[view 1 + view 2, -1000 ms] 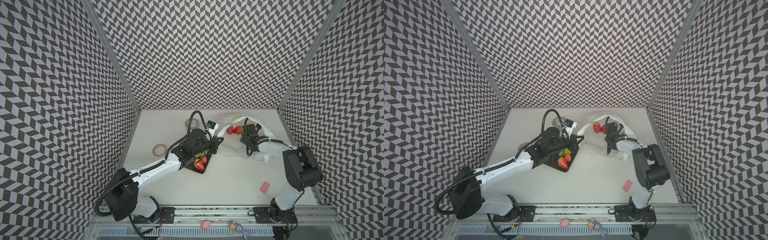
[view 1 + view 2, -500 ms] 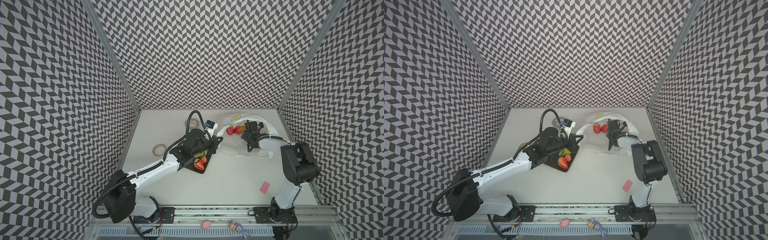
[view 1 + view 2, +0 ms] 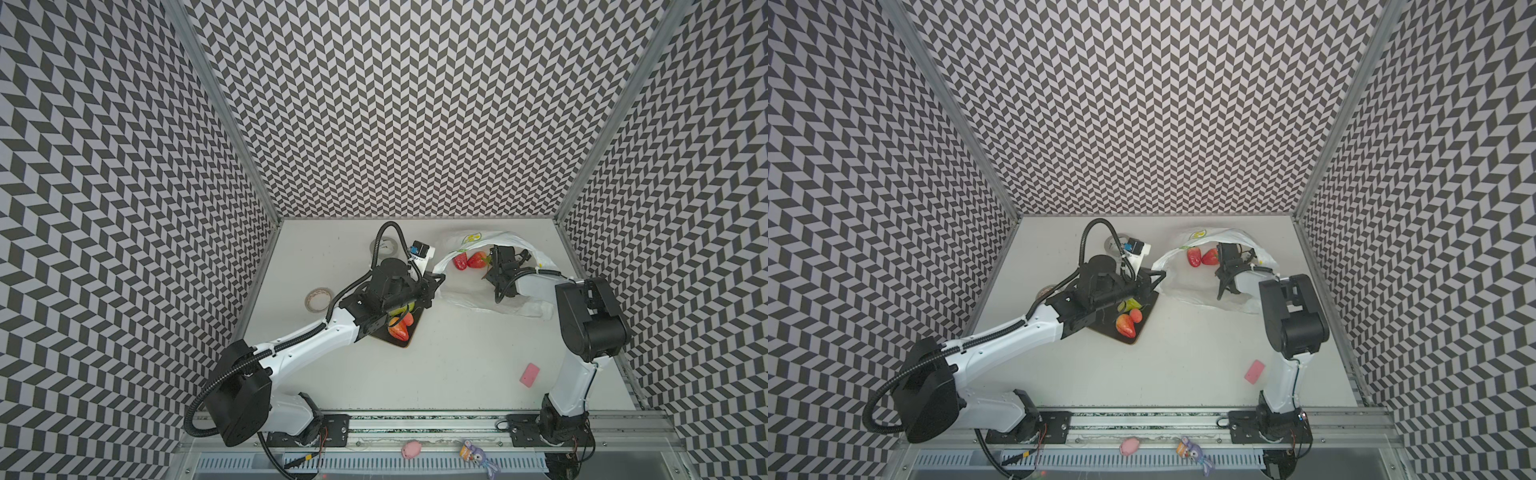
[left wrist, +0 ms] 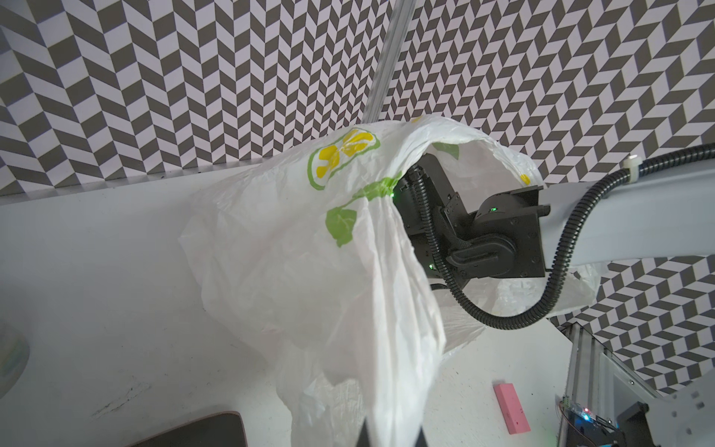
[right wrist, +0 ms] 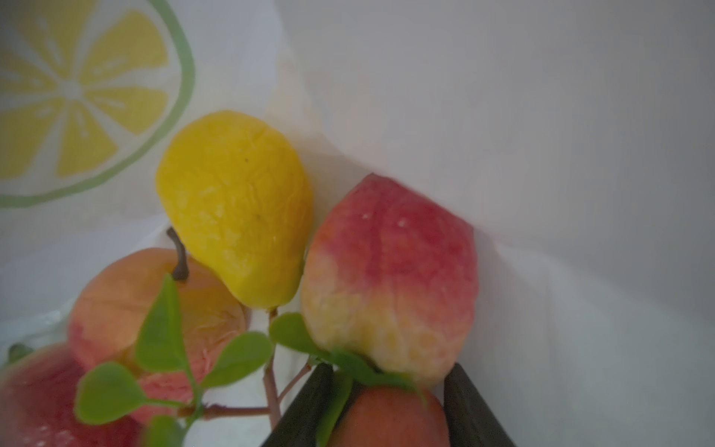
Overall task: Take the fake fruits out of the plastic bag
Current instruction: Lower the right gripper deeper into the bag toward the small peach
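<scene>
The plastic bag, white with lemon prints, lies at the back right with its mouth held up. My left gripper is shut on the bag's near edge. Two red strawberries show at the mouth in both top views. My right gripper reaches inside the bag, its jaws closed against a pinkish-orange fruit. Beyond it lie a peach, a yellow pear with a leafy sprig, and another peach. A black tray holds fruits.
A tape roll lies at the left, a clear one at the back behind my left wrist. A pink block sits at the front right. A pink pig and a purple toy rest on the front rail.
My right gripper has pushed deeper into the bag toward the back and its jaws have narrowed around a fruit. The left gripper has kept its hold on the bag.
</scene>
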Motion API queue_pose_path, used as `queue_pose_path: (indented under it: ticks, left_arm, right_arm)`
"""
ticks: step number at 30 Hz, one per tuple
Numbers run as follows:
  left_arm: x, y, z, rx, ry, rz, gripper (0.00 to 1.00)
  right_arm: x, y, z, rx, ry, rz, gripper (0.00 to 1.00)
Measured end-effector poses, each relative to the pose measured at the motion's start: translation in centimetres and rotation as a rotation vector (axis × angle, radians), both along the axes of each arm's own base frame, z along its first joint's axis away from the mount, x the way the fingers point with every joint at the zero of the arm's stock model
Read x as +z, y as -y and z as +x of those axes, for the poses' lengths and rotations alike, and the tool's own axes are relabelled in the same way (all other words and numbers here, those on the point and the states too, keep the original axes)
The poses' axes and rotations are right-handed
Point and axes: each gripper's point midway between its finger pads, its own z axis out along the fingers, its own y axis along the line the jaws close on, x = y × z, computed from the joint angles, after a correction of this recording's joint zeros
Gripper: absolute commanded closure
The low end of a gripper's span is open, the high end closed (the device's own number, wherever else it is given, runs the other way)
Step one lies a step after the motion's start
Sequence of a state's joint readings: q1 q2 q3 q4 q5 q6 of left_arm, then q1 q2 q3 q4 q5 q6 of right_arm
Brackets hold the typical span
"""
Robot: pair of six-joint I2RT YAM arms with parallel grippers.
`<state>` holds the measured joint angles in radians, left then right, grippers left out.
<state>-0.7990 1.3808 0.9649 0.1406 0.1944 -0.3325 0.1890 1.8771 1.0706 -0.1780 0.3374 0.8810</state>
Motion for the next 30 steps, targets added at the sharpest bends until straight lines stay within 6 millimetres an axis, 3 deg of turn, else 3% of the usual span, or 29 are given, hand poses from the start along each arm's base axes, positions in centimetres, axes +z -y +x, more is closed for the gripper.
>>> queue_pose_path:
  ticks: [9, 20, 30]
  left_arm:
    - [0.0, -0.1, 0.1, 0.008, 0.003, 0.002, 1.00]
    - [0.0, -0.2, 0.3, 0.017, 0.005, 0.004, 1.00]
    - [-0.8, 0.1, 0.6, 0.017, -0.004, 0.014, 1.00]
  right_arm:
    - [0.7, -0.2, -0.8, 0.034, 0.003, 0.006, 0.71]
    - [6.1, -1.9, -4.4, 0.204, 0.114, 0.069, 0.71]
    - [9.4, -4.6, -7.1, 0.391, 0.226, 0.164, 0.70]
